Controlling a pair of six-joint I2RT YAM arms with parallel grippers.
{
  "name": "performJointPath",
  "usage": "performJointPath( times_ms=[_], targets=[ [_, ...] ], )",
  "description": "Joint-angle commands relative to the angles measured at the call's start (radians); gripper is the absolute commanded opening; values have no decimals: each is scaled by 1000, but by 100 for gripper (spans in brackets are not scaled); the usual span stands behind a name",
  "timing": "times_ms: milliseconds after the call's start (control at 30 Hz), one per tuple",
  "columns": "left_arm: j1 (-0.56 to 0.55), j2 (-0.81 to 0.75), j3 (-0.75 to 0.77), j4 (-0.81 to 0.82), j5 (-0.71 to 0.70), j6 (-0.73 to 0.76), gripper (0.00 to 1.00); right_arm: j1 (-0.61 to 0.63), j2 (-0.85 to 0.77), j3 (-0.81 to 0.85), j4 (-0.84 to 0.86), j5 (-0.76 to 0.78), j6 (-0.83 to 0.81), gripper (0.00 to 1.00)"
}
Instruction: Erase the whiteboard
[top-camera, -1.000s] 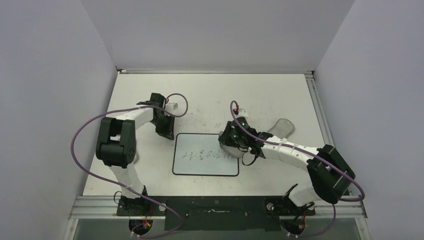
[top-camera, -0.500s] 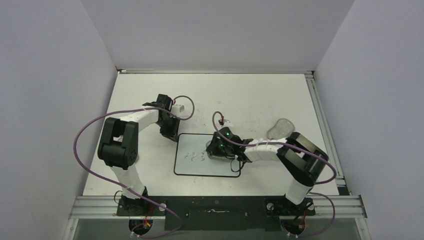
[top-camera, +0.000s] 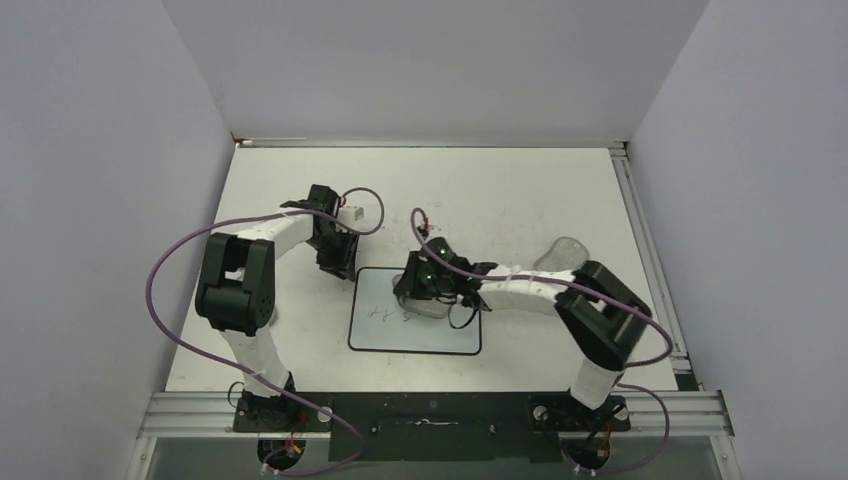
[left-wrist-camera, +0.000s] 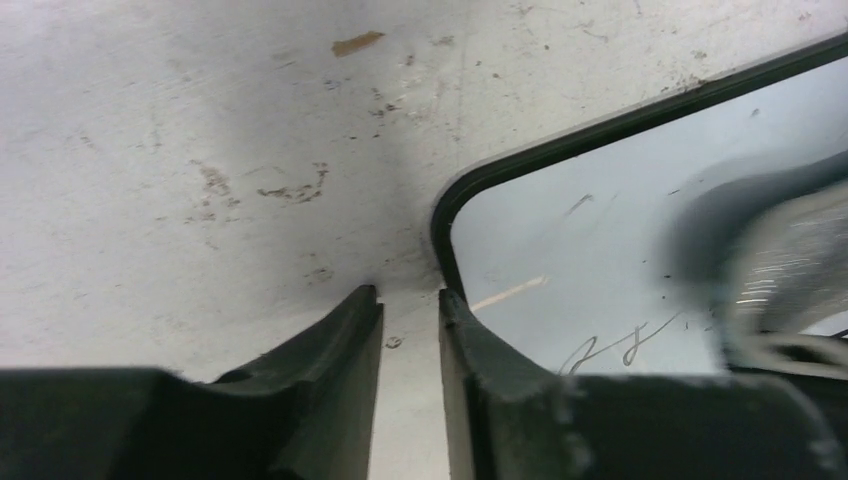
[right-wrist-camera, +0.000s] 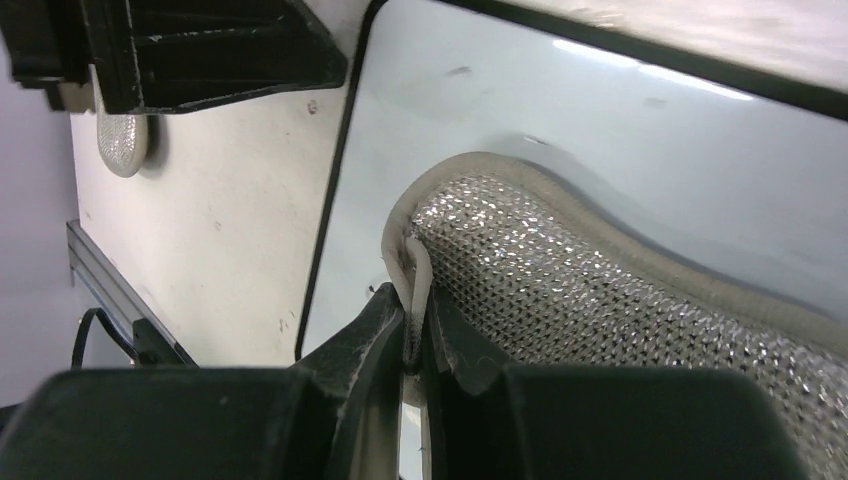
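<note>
1. Now we find the whiteboard (top-camera: 430, 338) flat on the counter (top-camera: 520, 190), toward its near edge, about midway across.
2. Our right gripper (right-wrist-camera: 412, 320) pinches a silver mesh pad (right-wrist-camera: 600, 290) lying on the whiteboard.
3. Our left gripper (left-wrist-camera: 410, 295), fingers a slit apart and holding nothing, sits at the whiteboard's far-left corner.
4. Dark scribbles (top-camera: 383, 313) are unreadable.

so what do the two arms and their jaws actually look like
Both the left arm and the right arm have white link shells with chunky black joint housings and black wrists. A purple cable loops loosely along each arm, with short red wires near the wrist. A green light glows on the right wrist. The jaws are matte black, wedge-shaped and scuffed along their edges.
</note>
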Motion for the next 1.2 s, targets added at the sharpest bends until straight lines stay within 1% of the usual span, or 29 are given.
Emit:
performJointPath(
  times_ms=[0, 67, 100, 200, 267, 333, 433, 500, 600, 667, 733, 800, 900, 967, 1000, 1067, 1167],
  targets=[
    [35, -48, 38, -42, 50, 18, 32, -94, -294, -74, -182, 43, -97, 5],
    [25, -79, 18, -49, 71, 19, 39, -117, -366, -127, -234, 42, -115, 5],
    [15, -91, 1, -47, 75, 23, 41, -123, -393, -155, -252, 43, -120, 5],
    [-22, -80, -35, -18, 57, 26, 42, -126, -443, -254, -256, 42, -111, 5],
    [-42, -47, -38, -8, 38, 23, 39, -122, -450, -317, -222, 35, -89, 5],
    [-57, -16, -35, 5, 20, 21, 34, -110, -447, -366, -187, 36, -71, 5],
    [-65, 19, -32, 18, -8, 21, 24, -88, -434, -405, -163, 42, -50, 5],
    [-72, 38, -32, 22, -25, 25, 20, -66, -414, -417, -118, 54, -41, 5],
    [-74, 59, -36, 23, -33, 26, 15, -29, -349, -410, -47, 56, -20, 5],
    [-74, 63, -49, 29, -32, 23, 12, 5, -274, -361, 6, 67, -11, 5],
    [-75, 67, -55, 28, -30, 23, 11, 46, -177, -276, 60, 62, -6, 5],
    [-80, 67, -55, 29, -47, 19, 10, 88, -57, -152, 88, 45, -11, 5],
    [-83, 77, -37, 12, -65, 19, 10, 144, 113, 46, 60, 13, -31, 5],
    [-83, 79, -27, 1, -74, 21, 10, 156, 160, 114, 23, 10, -37, 5],
    [-83, 79, -24, 1, -76, 22, 10, 155, 152, 102, 23, 18, -34, 5],
    [-82, 81, -21, -4, -75, 31, 10, 138, 92, 21, 21, 40, -24, 5],
    [-82, 87, -15, -11, -65, 44, 10, 98, -86, -194, 26, 66, -4, 5]
  ],
)
